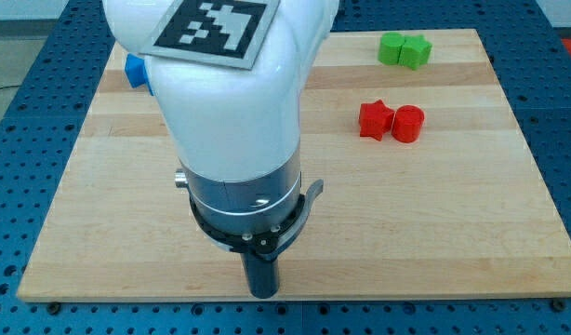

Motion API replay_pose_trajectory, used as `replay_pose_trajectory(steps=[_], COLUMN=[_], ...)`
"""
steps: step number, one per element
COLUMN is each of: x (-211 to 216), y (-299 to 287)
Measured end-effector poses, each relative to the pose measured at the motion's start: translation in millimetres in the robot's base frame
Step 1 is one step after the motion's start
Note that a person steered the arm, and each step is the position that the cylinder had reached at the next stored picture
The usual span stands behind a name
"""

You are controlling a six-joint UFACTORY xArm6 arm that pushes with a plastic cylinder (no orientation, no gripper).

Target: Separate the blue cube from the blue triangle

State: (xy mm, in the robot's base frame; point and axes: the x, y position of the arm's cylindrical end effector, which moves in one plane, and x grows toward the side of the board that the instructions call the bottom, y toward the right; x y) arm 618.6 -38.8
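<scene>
A blue block [136, 71] shows at the view's upper left, partly hidden behind my white arm; its shape cannot be made out. A sliver of a second blue block shows beside it; the arm hides the rest. My tip [262, 292] is near the board's bottom edge at the view's bottom centre, far from the blue blocks.
A red star [376, 119] and a red cylinder [408, 123] sit side by side right of centre. Two green blocks [404, 49] sit together at the upper right. The wooden board [453, 214] rests on a blue perforated table [16, 140]. My arm hides the board's upper middle.
</scene>
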Motion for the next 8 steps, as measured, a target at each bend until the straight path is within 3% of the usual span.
replay_pose_trajectory(steps=[2,4,5,8], x=[-10,-137,-182,-195], y=[18,107,74,9])
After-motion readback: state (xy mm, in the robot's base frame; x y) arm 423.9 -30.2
